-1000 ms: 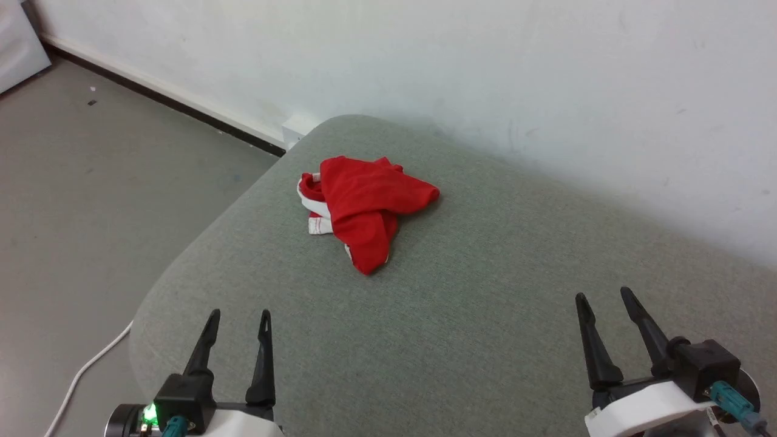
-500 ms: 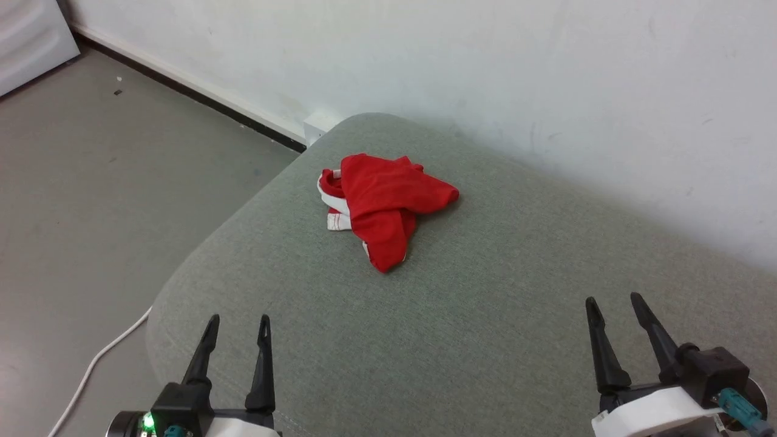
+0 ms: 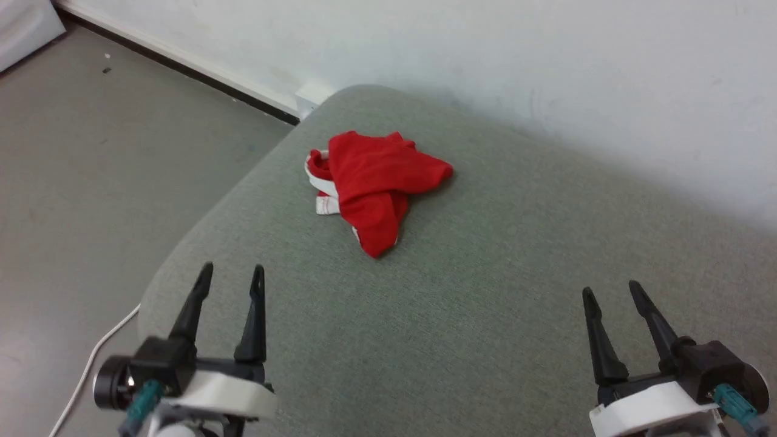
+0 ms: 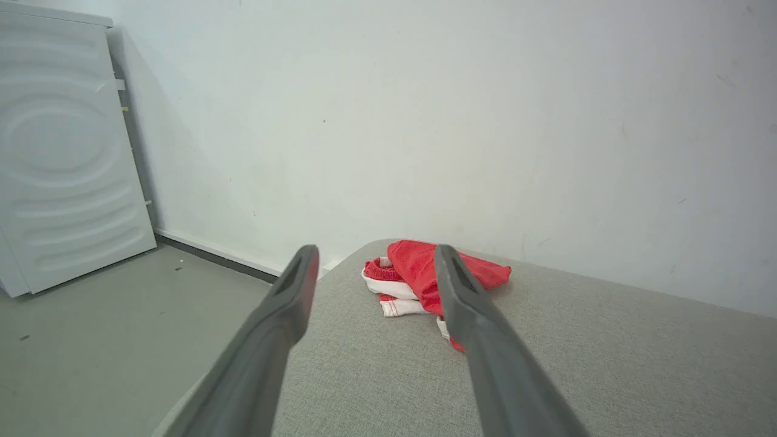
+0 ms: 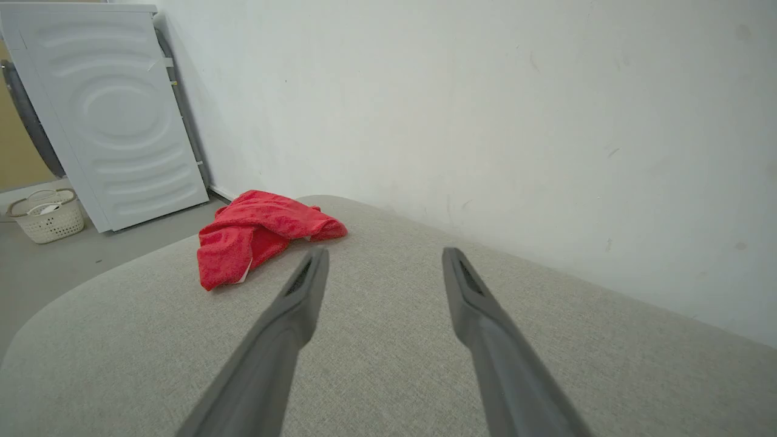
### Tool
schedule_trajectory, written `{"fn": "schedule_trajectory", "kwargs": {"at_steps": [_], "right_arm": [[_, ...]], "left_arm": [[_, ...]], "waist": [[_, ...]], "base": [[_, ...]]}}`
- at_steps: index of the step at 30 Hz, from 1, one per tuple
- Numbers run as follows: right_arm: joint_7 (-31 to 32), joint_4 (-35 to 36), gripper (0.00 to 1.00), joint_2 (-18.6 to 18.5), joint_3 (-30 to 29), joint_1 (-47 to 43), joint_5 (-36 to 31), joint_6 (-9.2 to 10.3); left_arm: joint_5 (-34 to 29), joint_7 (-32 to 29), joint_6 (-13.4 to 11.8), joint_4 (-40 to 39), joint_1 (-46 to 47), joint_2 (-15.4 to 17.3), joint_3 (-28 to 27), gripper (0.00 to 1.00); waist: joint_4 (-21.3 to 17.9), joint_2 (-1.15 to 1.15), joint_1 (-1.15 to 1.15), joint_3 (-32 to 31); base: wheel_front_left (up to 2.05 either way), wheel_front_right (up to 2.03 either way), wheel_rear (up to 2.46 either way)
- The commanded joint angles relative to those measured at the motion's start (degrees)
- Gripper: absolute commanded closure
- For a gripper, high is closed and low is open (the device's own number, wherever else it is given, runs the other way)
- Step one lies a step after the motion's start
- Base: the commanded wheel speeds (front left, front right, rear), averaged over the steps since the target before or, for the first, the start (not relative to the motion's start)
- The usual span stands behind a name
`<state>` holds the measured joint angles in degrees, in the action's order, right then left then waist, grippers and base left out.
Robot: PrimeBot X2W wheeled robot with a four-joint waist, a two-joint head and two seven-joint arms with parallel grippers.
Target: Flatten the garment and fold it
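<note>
Red shorts (image 3: 376, 188) in a crumpled heap near the far left corner of the grey cushion (image 3: 485, 340), white trim bunched on the heap's left side, one red fold trailing toward the near edge. Left gripper (image 3: 234, 267) over the near left edge, fingers parted by a moderate gap, holding nothing. Right gripper (image 3: 610, 286) over the near right part, fingers likewise parted and empty. Both well apart from the shorts, with plain grey fabric between. White wall (image 3: 546, 48) just behind the cushion's far edge. Grey floor (image 3: 91, 152) to the left, a white cable (image 3: 85, 370) beside the near left corner. Further left, a white ribbed appliance (image 4: 61, 152) against the wall, a pale basket (image 5: 45, 215) beside it.
</note>
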<state>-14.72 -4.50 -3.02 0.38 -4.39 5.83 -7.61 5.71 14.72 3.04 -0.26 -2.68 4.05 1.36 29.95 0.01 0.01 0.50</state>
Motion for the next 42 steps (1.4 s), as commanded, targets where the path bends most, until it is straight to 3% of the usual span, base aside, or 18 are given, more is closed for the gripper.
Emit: {"fn": "schedule_trajectory", "kwargs": {"at_steps": [1,11,20,26,31,32,33,36,42], "right_arm": [[-0.28,0.53,0.0,0.14,0.05,1.09,-0.73,0.12],[-0.28,3.71,0.0,0.14,-0.01,5.25,-3.51,0.12],[-0.28,5.42,0.0,0.14,-0.6,8.62,-4.42,0.12],[-0.28,5.9,0.0,0.14,0.12,10.74,-4.12,0.12],[-0.28,5.95,0.0,0.14,-0.17,11.43,-3.65,0.12],[-0.28,5.87,0.0,0.14,-0.28,11.42,-3.54,0.12],[-0.28,5.74,0.0,0.14,-0.34,11.37,-3.42,0.12],[-0.28,5.17,0.0,0.14,-0.32,11.34,-2.9,0.12],[-0.28,3.85,0.0,0.14,-0.39,11.37,-1.4,0.12]], "left_arm": [[0.52,0.14,0.81,1.31,3.17,1.33,-0.5,0.0],[7.0,-17.66,4.13,15.27,23.77,8.93,2.27,0.0],[21.39,-36.46,4.43,29.01,43.04,18.13,9.74,0.0],[28.14,-46.97,4.44,35.6,49.66,22.75,12.49,0.0],[32.13,-55.07,4.44,42.09,51.35,23.41,12.61,0.0],[32.96,-57.18,4.44,43.25,51.42,23.26,12.72,0.42],[33.49,-58.67,4.44,43.71,51.4,23.3,13.25,1.0],[35.81,-60.56,4.44,44.76,51.34,24.04,12.87,1.0],[36.37,-58.16,4.44,44.75,51.33,26.88,12.78,1.0]], "waist": [[-3.71,-0.01,-0.01,4.18],[-11.71,-0.01,-0.01,14.56],[-16.62,-0.01,-0.01,22.06],[-19.97,-0.01,-0.01,25.42],[-21.91,-0.01,-0.01,26.6],[-22.08,-0.01,-0.01,26.55],[-22.27,-0.01,-0.01,26.39],[-22.79,-0.01,-0.01,25.51],[-22.83,-0.01,-0.01,21.83]], "base": [[0.0,0.0,0.0],[0.0,0.0,0.0],[0.0,0.0,0.0],[0.0,0.0,0.0],[0.0,0.0,0.0],[0.0,0.0,0.0],[0.0,0.0,0.0],[0.0,0.0,0.0],[0.0,0.0,0.0]]}}
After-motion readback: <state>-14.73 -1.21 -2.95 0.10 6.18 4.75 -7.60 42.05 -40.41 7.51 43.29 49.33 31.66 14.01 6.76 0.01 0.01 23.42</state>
